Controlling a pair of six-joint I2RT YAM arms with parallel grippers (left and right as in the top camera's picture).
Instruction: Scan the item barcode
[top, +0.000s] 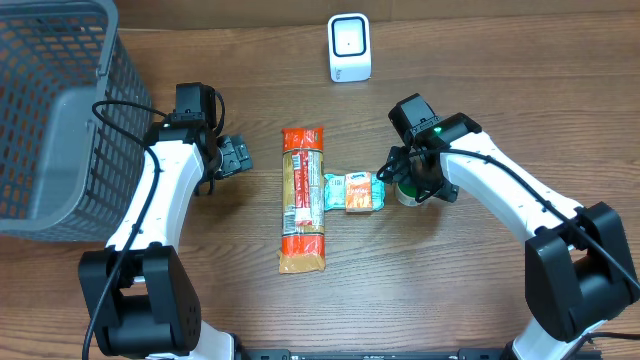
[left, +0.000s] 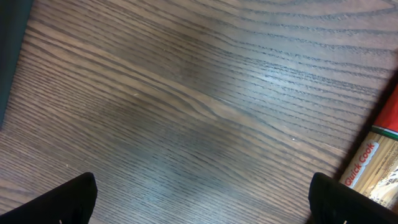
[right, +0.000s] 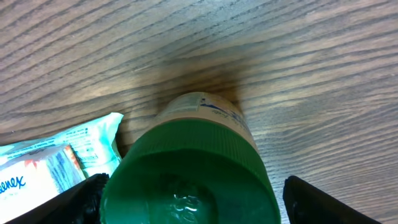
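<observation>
Jar (right: 186, 180) fills the right wrist view; overhead barely shows it.

Overhead we only get a sliver of the green-lidded jar (top: 409, 194) under the right gripper (top: 404, 184); basket (top: 50, 150) runs off the upper left; left wrist view cuts the pasta packet (left: 376, 168) at the right edge; right wrist view, its label's too blurry for us, tissue pack (right: 37, 177) clipped lower left
</observation>
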